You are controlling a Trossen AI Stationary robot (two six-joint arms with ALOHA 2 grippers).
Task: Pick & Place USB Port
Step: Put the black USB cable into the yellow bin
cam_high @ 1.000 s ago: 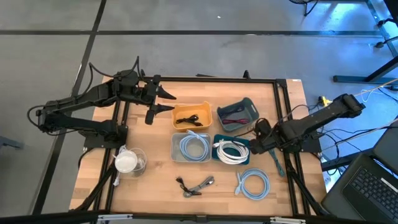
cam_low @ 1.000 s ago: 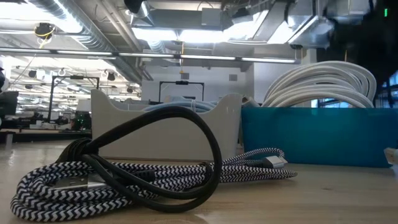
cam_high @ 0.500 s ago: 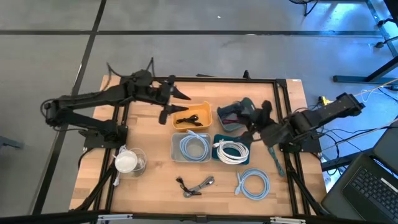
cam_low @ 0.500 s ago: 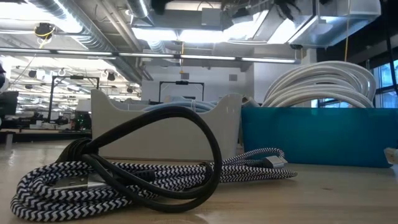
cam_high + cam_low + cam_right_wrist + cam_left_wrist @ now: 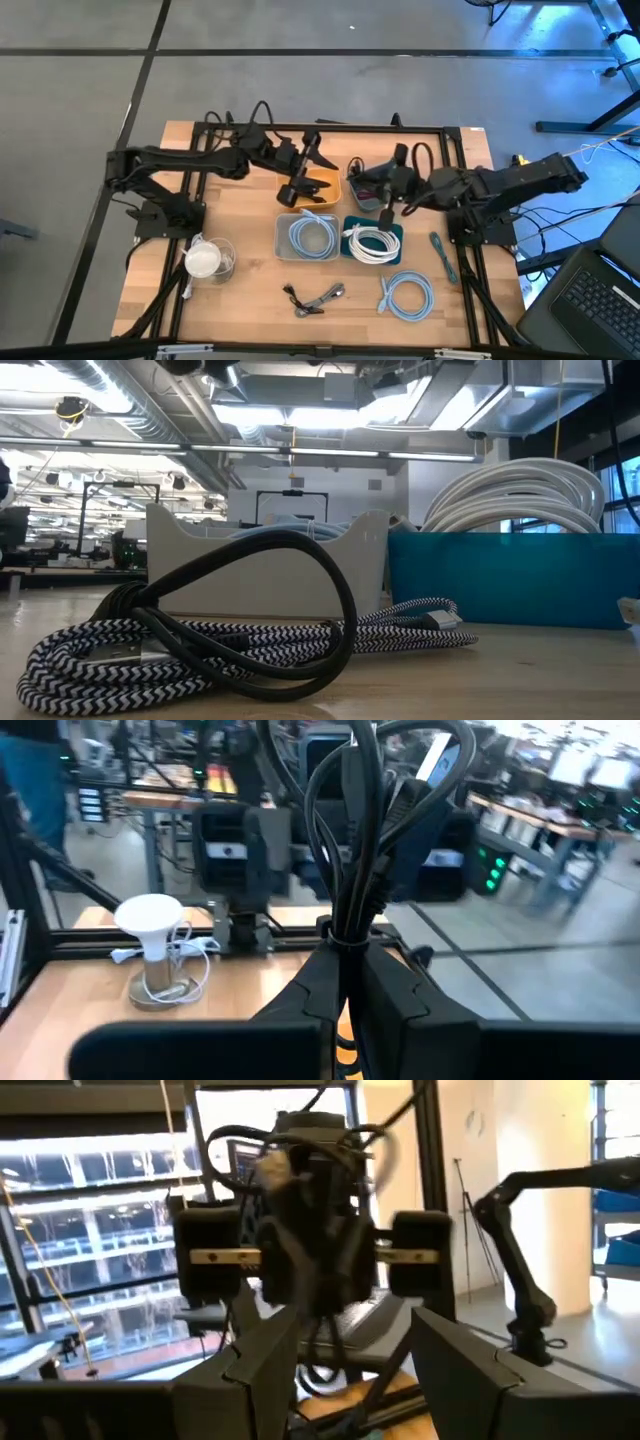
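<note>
My right gripper [image 5: 391, 196] hangs above the grey-blue bin [image 5: 400, 172], pointing level toward the table's left. It is shut on a bundled black USB cable [image 5: 385, 810], which also shows in the high view [image 5: 402, 160]. My left gripper [image 5: 299, 172] stands open over the yellow bin [image 5: 325, 173], facing the right one, with nothing between its fingers [image 5: 265, 1370]. The left wrist view shows the black bundle [image 5: 315, 1230] straight ahead, in front of the right arm's wrist. A second black cable [image 5: 303, 190] lies in the yellow bin. My right gripper pinches the black cable bundle at its gathered waist [image 5: 346, 946] between its two fingers, several strands together. The fingers come level from the table's right. The loops and plug ends [image 5: 430, 765] stand up above the fingertips, and the whole bundle is lifted clear of the bins.
The white bin [image 5: 283, 240] holds a light blue cable and the teal bin [image 5: 397, 245] a white one. On the bare wood lie a braided cable [image 5: 318, 297], a light blue coil [image 5: 407, 297] and a teal strip [image 5: 441, 252]. A clear cup [image 5: 206, 259] stands near the left edge.
My right gripper has risen from beside the teal bin with the black cable, turned from pointing down to level and swung toward the table's left. My left gripper has gone toward the table's right, over the yellow bin, and tipped up to face the cable.
</note>
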